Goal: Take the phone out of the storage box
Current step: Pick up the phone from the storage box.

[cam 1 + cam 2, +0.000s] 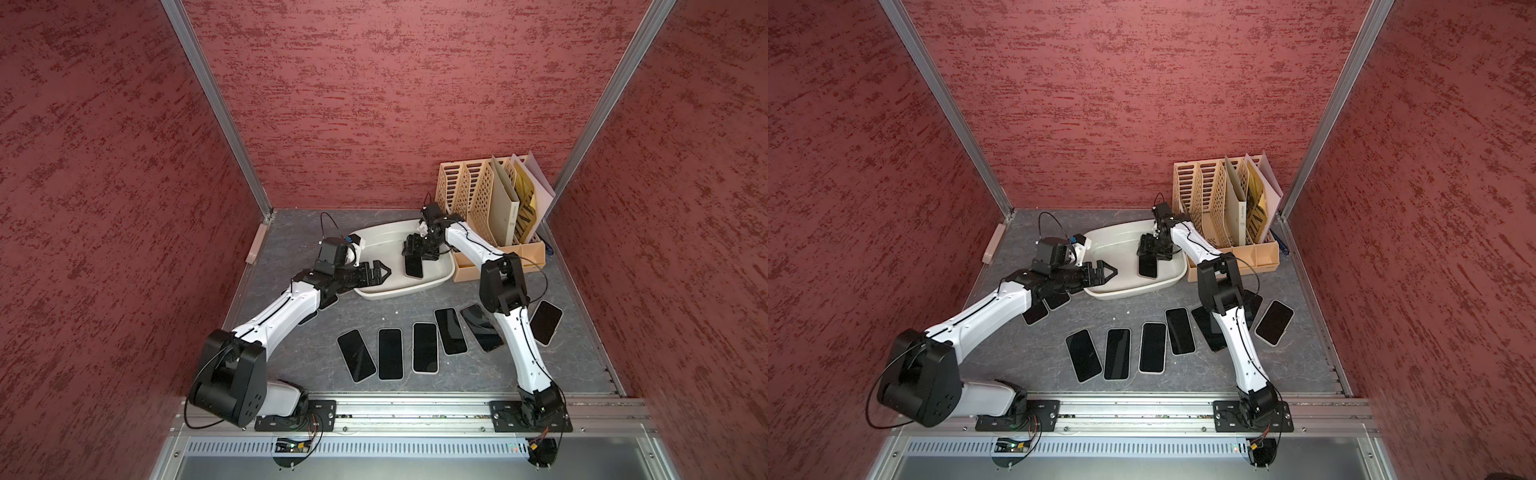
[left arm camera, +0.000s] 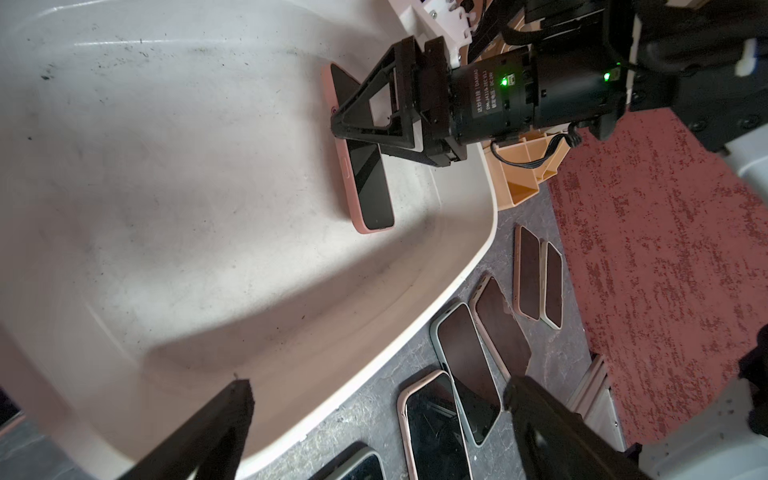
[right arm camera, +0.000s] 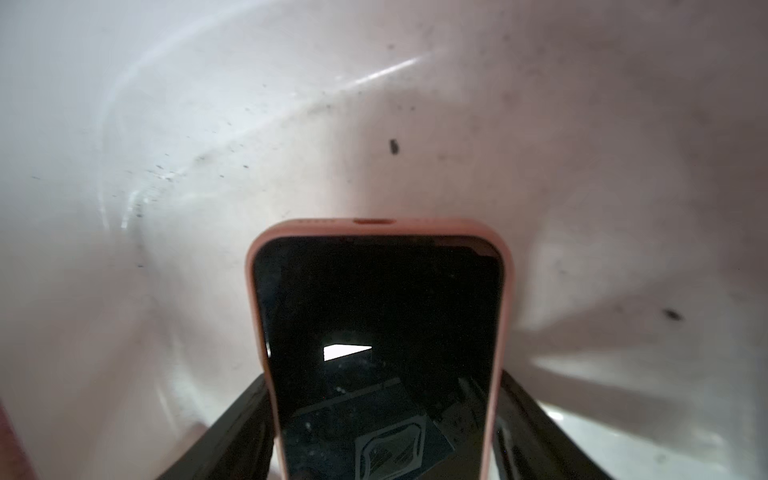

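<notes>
Two robot arms are working on the grey bench (image 1: 299, 361) over the white storage box (image 1: 380, 249). The box is sitting at the middle of the back edge, just beside the beige file organizer (image 1: 469, 195) in the back right corner. The organizer is carrying a few folders (image 1: 505, 203) in its right-hand slots.

The right gripper (image 1: 415, 253) is reaching down into the box and clamping the phone (image 1: 414, 269) across its long edges. In the right wrist view a finger (image 3: 237, 424) is pressing on each side. Whether the phone is resting on the box floor or just lifted is hard to tell.

The left gripper (image 1: 380, 272) is hovering at the box's near left rim with its jaws spread wide, holding nothing. The pink-cased phone, screen up, is lying toward the box's near right corner as its only content, with the scuffed floor around it bare.

The lift is likely calling for a straight, level rise until the phone is clearing the rim, since the smooth case could slip under a sideways pull. A row of phones (image 1: 424, 347) is lying near the bench's front edge, with more phones (image 1: 1057, 300) under the left arm.
</notes>
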